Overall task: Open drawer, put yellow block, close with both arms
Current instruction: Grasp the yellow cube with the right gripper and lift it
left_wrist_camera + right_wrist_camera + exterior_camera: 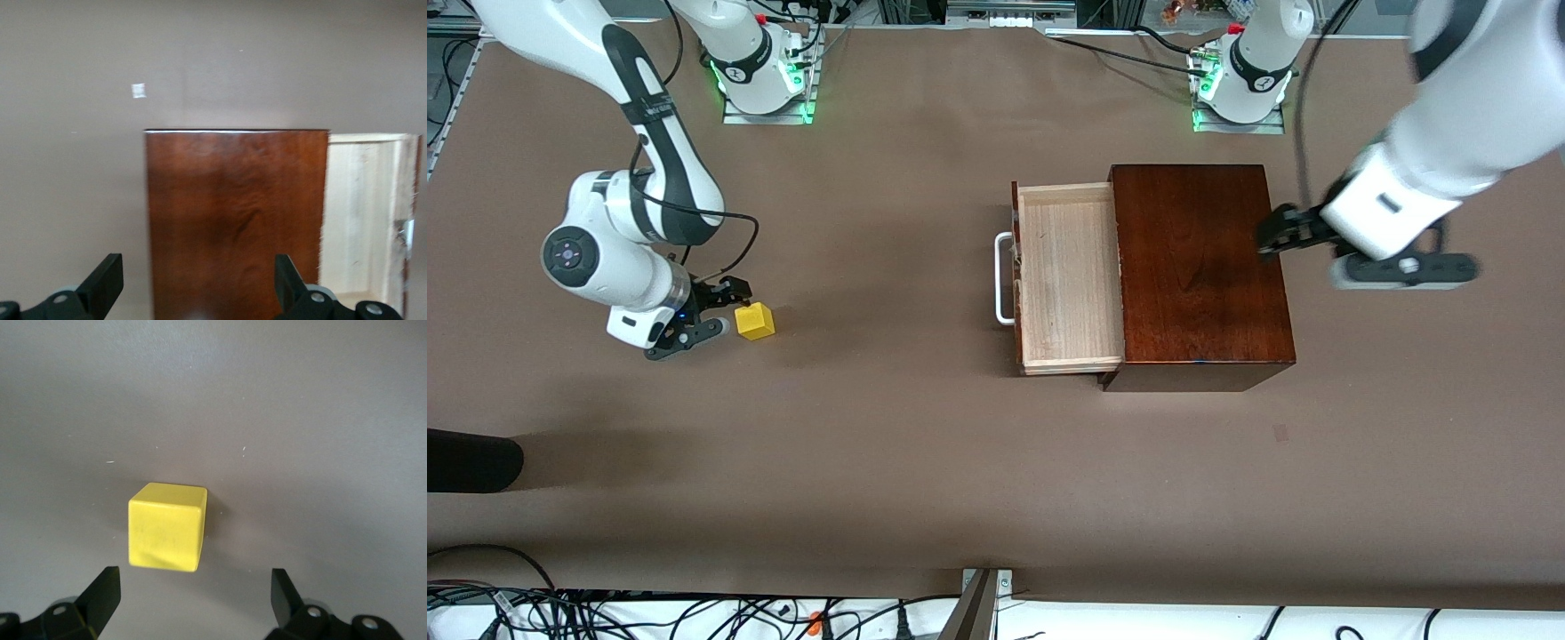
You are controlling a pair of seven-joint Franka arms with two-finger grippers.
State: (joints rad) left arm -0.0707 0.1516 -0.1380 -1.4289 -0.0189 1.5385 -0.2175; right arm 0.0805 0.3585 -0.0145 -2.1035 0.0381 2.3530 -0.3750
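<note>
Brown counter (889, 444) carries the box (1196, 267), its drawer (1067, 276) pulled out. Well toward the right arm's end, the yellow block (755, 321) sits just ahead of the right pincer (710, 313), spread apart. Left pincer (1279, 233), also apart, hovers at the box's edge.

The front camera is looking down from high across the tabletop (889, 444). Each wrist camera is peering close past its tool: the left tool (200, 293) over the wooden box (233, 220), the right tool (193, 607) before the yellow block (167, 527).

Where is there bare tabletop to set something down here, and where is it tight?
Bare: the wide stretch between the yellow block and the drawer, and the whole strip nearer the front camera. The pulled-out drawer itself holds nothing. Tight: around the block, where the open right claw sits, and at the wooden box edge under the open left claw.
</note>
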